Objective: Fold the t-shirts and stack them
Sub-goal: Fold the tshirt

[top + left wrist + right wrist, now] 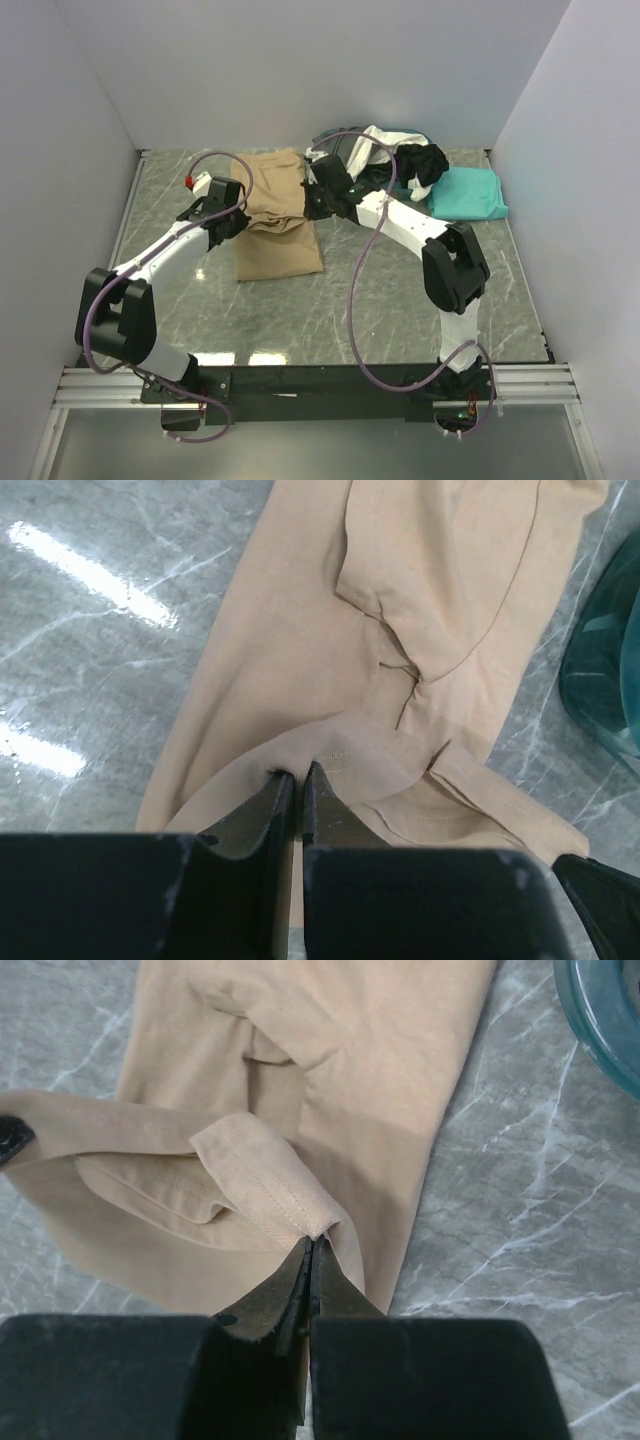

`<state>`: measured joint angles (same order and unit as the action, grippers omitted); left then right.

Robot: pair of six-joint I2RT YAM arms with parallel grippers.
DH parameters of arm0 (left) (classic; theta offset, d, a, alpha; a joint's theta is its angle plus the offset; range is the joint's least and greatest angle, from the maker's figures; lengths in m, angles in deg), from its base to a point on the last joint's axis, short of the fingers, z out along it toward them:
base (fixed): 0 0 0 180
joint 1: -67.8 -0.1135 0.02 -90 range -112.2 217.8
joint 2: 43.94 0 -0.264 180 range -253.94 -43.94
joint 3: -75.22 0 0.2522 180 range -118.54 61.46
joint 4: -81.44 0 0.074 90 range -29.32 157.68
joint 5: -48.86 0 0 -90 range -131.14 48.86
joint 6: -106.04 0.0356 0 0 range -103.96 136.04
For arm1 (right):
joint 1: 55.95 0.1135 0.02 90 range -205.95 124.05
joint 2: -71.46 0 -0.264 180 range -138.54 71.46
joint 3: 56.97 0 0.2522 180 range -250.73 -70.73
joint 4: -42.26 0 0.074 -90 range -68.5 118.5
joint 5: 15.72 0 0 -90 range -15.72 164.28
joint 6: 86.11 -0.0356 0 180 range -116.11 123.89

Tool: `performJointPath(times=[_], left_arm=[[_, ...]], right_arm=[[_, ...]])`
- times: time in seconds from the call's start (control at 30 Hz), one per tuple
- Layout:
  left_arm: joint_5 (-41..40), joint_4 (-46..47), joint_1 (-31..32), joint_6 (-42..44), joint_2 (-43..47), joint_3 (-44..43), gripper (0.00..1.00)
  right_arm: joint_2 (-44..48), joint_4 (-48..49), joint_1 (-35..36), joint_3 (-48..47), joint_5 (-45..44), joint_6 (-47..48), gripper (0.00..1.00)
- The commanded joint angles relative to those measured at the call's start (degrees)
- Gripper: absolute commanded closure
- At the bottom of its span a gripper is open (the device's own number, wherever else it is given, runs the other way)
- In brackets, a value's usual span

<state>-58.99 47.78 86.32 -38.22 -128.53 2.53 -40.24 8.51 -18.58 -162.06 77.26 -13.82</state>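
The tan t-shirt [278, 232] lies partly folded at the back of the table, left of the middle, its middle part lifted. My left gripper [236, 222] is shut on its left edge, and the pinched cloth shows in the left wrist view [340, 750]. My right gripper [316, 200] is shut on a hemmed corner [270, 1185] at the shirt's right side. A teal t-shirt [466, 193] lies flat at the back right. A white t-shirt [372, 145] and a black t-shirt [422, 164] are heaped behind the right arm. I cannot make out the dark grey one.
A teal plastic basket [405, 133] sits at the back under the heap; its rim shows in the left wrist view [605, 670] and the right wrist view [600, 1020]. White walls close in three sides. Bare marble table [330, 310] lies in front of the tan shirt.
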Motion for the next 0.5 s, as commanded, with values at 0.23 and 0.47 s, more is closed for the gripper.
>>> performJointPath(times=[0.23,0.47], left_arm=[[2.6,1.5,-3.2,2.8,-6.6,-6.0,0.74],[5.1,0.8,-4.8,3.7,-5.8,-8.4,0.00]], right_arm=[[-8.4,-4.6,-3.1,-11.5,1.7,3.5,0.74],[-7.2,-7.7,-3.4,-15.1,1.7,5.1,0.20]])
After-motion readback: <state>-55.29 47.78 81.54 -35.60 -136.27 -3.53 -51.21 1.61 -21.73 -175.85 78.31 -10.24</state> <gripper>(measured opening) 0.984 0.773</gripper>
